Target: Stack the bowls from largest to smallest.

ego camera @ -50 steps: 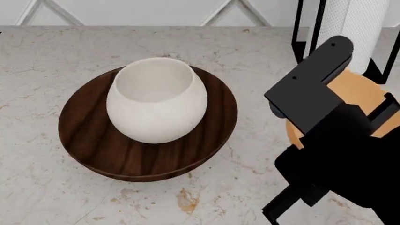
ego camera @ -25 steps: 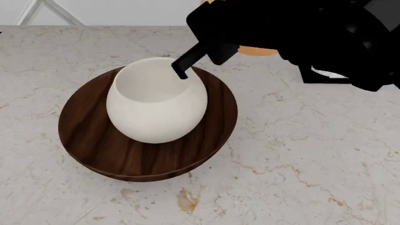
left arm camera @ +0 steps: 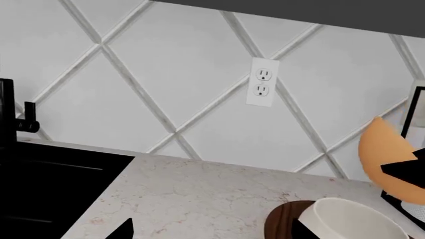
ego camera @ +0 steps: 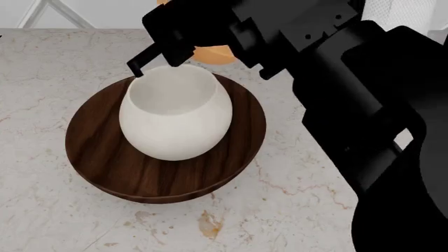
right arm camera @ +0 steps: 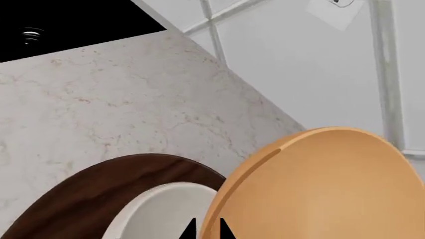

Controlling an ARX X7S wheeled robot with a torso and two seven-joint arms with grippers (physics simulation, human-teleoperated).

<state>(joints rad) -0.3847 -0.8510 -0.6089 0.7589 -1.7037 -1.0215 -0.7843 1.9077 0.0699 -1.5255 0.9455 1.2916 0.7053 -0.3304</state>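
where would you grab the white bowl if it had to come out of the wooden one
By its upper rim, from straight above. The white bowl sits upright and open-topped in the wooden bowl, and its rounded sides offer little hold. The right hand would have to clear first.

Cream marble surface (ego camera: 56, 210), rust veins. Wall (left arm camera: 166, 64): white diamond tiles, pale grout; white double outlet (left arm camera: 262, 88). Black sink (left arm camera: 47, 184), black faucet (left arm camera: 13, 119). Even light.

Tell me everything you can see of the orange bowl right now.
The orange bowl is smooth, matte orange-tan, with a thin rim and no markings. It is off the counter, tilted steeply on edge, pinched at the rim by the right gripper. It hangs above the far side of the white bowl, which sits in the brown wooden bowl. In the head view the arm hides most of it.
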